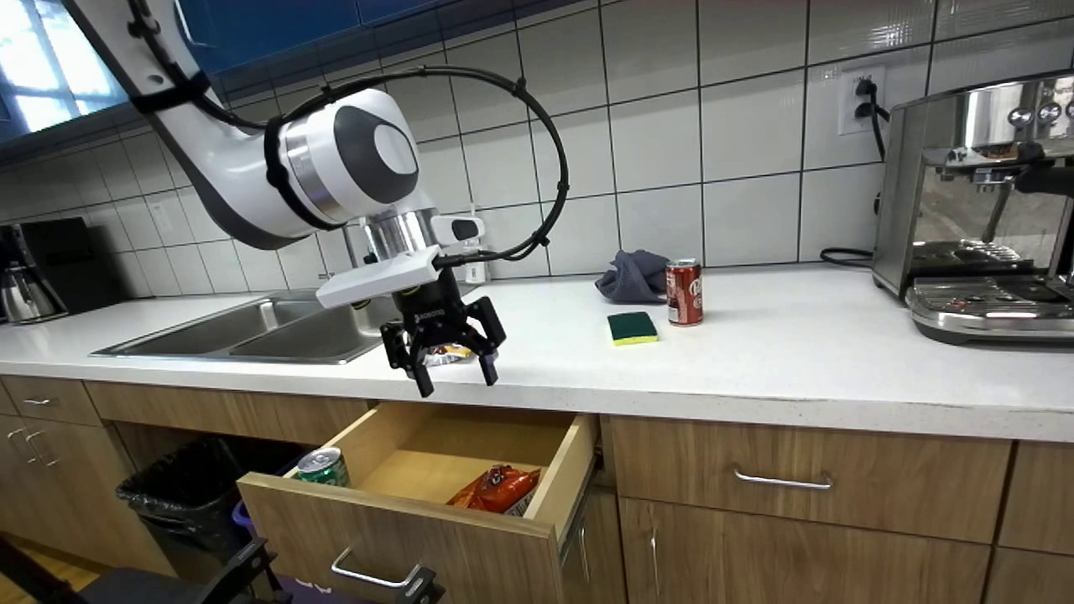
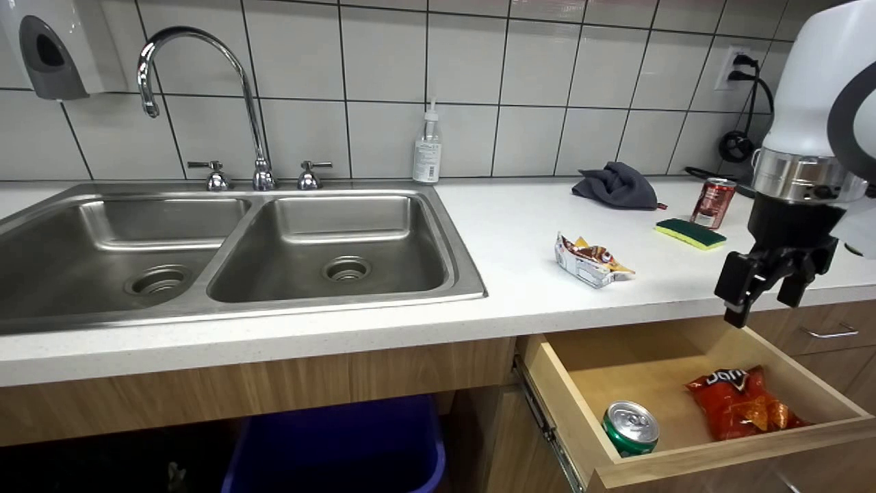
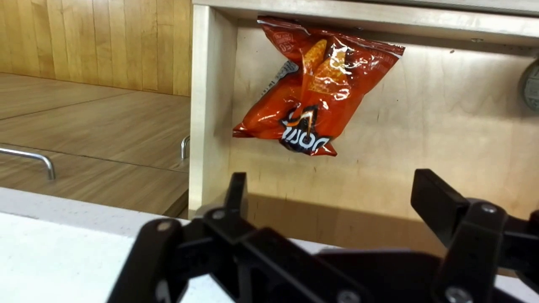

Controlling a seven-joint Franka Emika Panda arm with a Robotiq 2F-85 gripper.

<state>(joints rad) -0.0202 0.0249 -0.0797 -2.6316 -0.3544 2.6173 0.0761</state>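
Gripper hangs above a pulled-out drawer with its two fingers spread wide, in the released position. Nearest item: a red chip bag, lying on the drawer floor by the front panel, apart from the fingers. In the wrist view the bag's lettering is inverted. A green can stands upright in the same drawer, at the front corner, apart from the bag. Behind and above the drawer, the white surface carries a small snack packet, a green-and-yellow sponge lying flat, and a red can standing upright just beside the sponge. A dark crumpled cloth lies behind the sponge, near the tiled wall. A double-basin steel sink is set into the surface. A clear pump bottle stands at the sink's rear corner, and a curved faucet rises from the rear edge. A steel espresso machine stands well apart from the red can.
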